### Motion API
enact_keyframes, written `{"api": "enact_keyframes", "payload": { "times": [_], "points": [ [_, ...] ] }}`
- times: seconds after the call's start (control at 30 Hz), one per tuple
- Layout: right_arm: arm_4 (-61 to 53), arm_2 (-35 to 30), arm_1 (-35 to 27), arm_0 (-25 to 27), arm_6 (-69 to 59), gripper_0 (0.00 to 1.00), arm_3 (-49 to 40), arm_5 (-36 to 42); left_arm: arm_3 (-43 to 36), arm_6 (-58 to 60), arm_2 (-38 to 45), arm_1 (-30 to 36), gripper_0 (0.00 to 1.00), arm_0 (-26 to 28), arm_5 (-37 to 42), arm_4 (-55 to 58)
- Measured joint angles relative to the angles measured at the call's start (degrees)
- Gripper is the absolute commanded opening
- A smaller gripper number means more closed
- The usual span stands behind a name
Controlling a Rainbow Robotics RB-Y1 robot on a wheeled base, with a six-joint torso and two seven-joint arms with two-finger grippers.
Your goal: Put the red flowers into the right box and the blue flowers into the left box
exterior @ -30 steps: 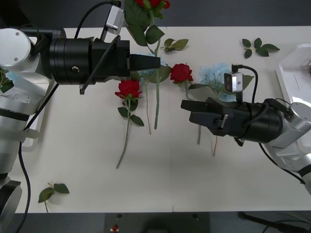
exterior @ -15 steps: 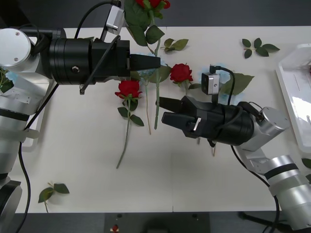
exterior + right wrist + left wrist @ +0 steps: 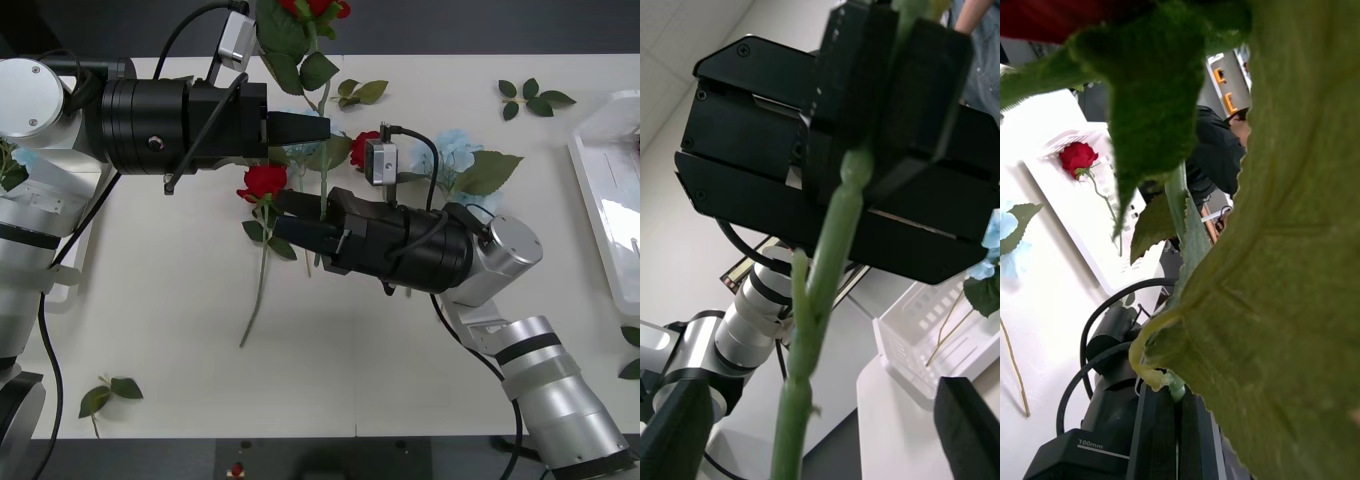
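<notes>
Left arm reaches in level from the table's [image 3: 180, 330] left edge, forearm horizontal above the far half. The left gripper [image 3: 322, 130] points toward the right edge, black fingers clamped on the stem of a held rose [image 3: 310, 8], whose bloom and big leaves stand up past the far edge while the stem hangs down toward the table middle.

Right arm comes from the near right corner, elbow bent, forearm angled back across the middle toward the left edge. The right gripper [image 3: 283, 218] sits just under the left one, fingers spread wide on either side of that hanging stem [image 3: 820, 285], not closed on it.

A red rose [image 3: 264, 182] lies on the table just beside the right gripper's fingertips, another red bloom [image 3: 360, 148] partly hidden behind the wrist camera. A blue flower [image 3: 455, 150] lies behind the right forearm toward the far edge.

The right box [image 3: 610, 200] is at the right edge; left wrist view shows one red rose [image 3: 1079, 157] lying in it. The left box [image 3: 932, 352] holds a blue flower [image 3: 991, 251]
</notes>
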Motion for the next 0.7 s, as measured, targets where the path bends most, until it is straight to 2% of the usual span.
{"api": "enact_keyframes", "payload": {
  "times": [0.03,0.1,0.2,0.23,0.6,0.63,0.67,0.7],
  "points": [
    [0.0,0.0,0.23,-0.11,0.0,0.39,0.0,-0.06,0.0,0.0,0.0,0.0,0.0,0.0,0.0,0.0],
    [0.0,0.0,0.37,-0.14,0.0,0.19,0.0,-0.77,0.0,0.0,0.0,0.0,0.0,0.0,0.0,0.0],
    [0.0,0.0,0.37,-0.14,0.0,0.03,0.0,-1.6,0.0,0.0,0.0,0.0,0.0,0.0,0.0,0.0],
    [0.0,0.0,0.37,-0.14,0.0,0.0,0.0,-1.59,0.0,0.0,0.0,0.0,0.0,0.0,0.0,0.0],
    [0.0,0.01,0.37,-0.14,-0.01,0.0,-0.02,-1.6,0.0,0.0,0.0,0.0,0.02,0.0,-0.2,-0.01],
    [0.0,0.01,0.37,-0.14,-0.01,0.0,-0.02,-1.6,0.0,0.0,0.0,0.0,0.18,0.0,-0.2,-0.01],
    [0.0,0.01,0.37,-0.14,-0.01,0.0,-0.02,-1.61,0.0,0.0,0.0,0.0,0.48,0.0,-0.2,-0.01],
    [0.0,0.01,0.37,-0.14,-0.01,0.0,-0.02,-1.65,0.0,0.0,0.0,0.0,0.88,0.0,-0.2,-0.01]
  ]
}}
